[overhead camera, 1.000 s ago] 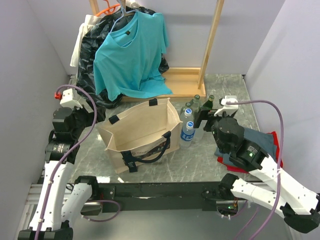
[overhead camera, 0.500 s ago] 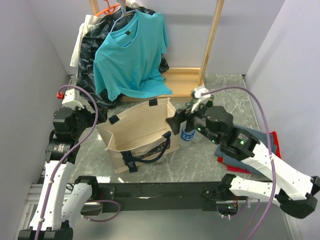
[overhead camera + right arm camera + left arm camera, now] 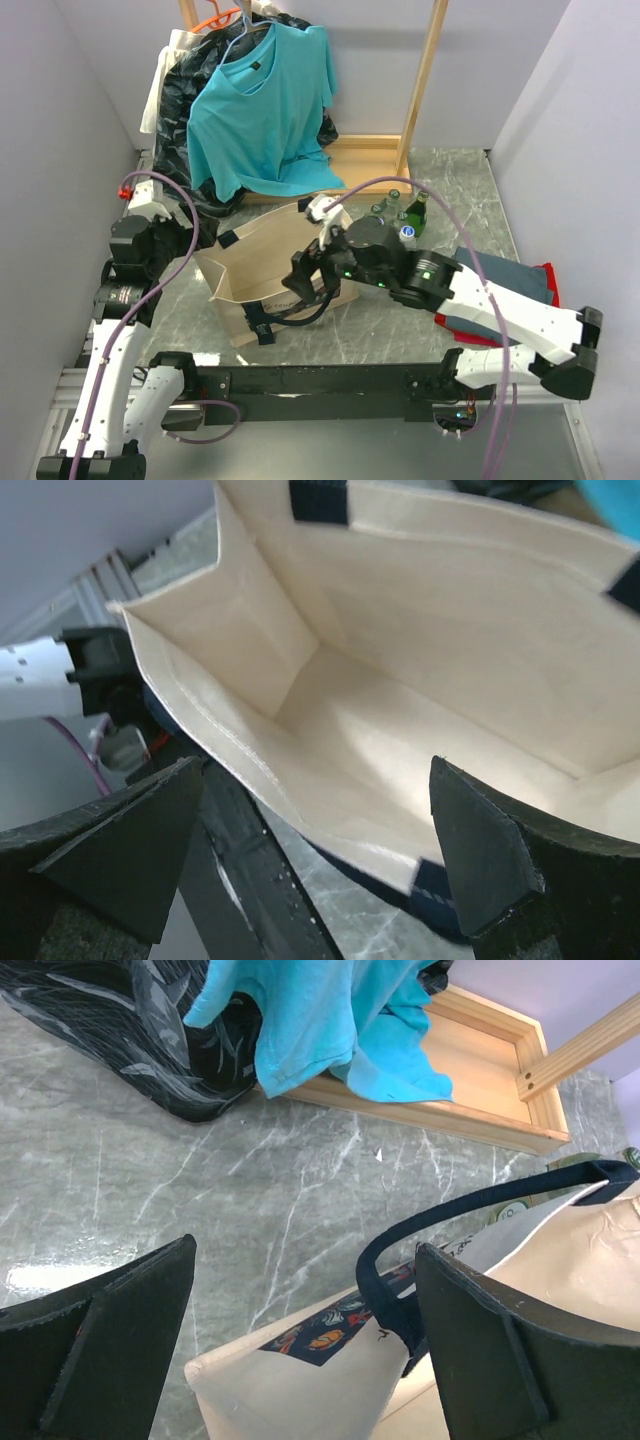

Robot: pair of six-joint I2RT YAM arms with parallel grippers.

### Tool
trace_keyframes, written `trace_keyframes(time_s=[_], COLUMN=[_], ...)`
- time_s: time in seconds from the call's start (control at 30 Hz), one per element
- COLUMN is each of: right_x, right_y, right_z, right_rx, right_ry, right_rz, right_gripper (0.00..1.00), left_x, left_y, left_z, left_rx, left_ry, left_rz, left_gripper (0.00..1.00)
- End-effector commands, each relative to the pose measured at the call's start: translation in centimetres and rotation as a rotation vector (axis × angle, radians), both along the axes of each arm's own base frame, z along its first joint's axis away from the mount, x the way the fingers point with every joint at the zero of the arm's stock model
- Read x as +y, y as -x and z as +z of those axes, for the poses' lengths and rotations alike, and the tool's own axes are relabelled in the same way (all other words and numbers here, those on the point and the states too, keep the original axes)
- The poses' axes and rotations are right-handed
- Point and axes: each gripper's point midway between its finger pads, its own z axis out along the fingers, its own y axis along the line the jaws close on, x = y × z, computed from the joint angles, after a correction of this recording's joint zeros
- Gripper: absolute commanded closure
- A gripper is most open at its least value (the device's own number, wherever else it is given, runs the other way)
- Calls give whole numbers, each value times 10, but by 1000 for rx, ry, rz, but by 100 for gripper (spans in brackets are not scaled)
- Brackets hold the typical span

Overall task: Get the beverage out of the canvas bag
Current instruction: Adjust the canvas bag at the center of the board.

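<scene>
While the right pincer [image 3: 303, 270] hangs released over the canvas bag [image 3: 262, 262], whose visible inside shows no drink, with bottles [image 3: 414, 211] on the counter [image 3: 380, 330] just beside it, any dip should stay centred, clear of the handles [image 3: 290, 312]; the left pincer [image 3: 300, 1350] is also released.

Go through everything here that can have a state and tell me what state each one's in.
canvas bag: upright, mouth open, inside looks empty in the right wrist view
bottles: standing on the table, outside the bag
teal shirt: hanging on a hanger
left gripper: open, holding nothing
right gripper: open above the bag's mouth
</scene>
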Motion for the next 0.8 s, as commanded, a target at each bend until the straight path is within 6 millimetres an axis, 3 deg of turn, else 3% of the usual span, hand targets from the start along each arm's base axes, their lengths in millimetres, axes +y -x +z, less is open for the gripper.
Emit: trace_keyframes(time_s=[0.0,0.2,0.37,0.5,0.77], right_x=[22,23,13,6,-8], right_y=[13,39,64,66,72], right_z=[14,-6,-18,-25,5], right_rx=[-2,70,120,132,87], right_ry=[-48,-10,31,60,-10], right_rz=[101,179,249,232,222], right_gripper=[0,0,0,0,1], left_x=[-5,-5,-5,-7,1], left_y=[-4,-4,-5,-6,-7], left_z=[13,13,9,7,10], left_rx=[-57,-60,-53,-46,-52], left_ry=[4,7,10,15,-19], left_rz=[-32,-27,-26,-34,-2], left_gripper=[4,4,4,4,4])
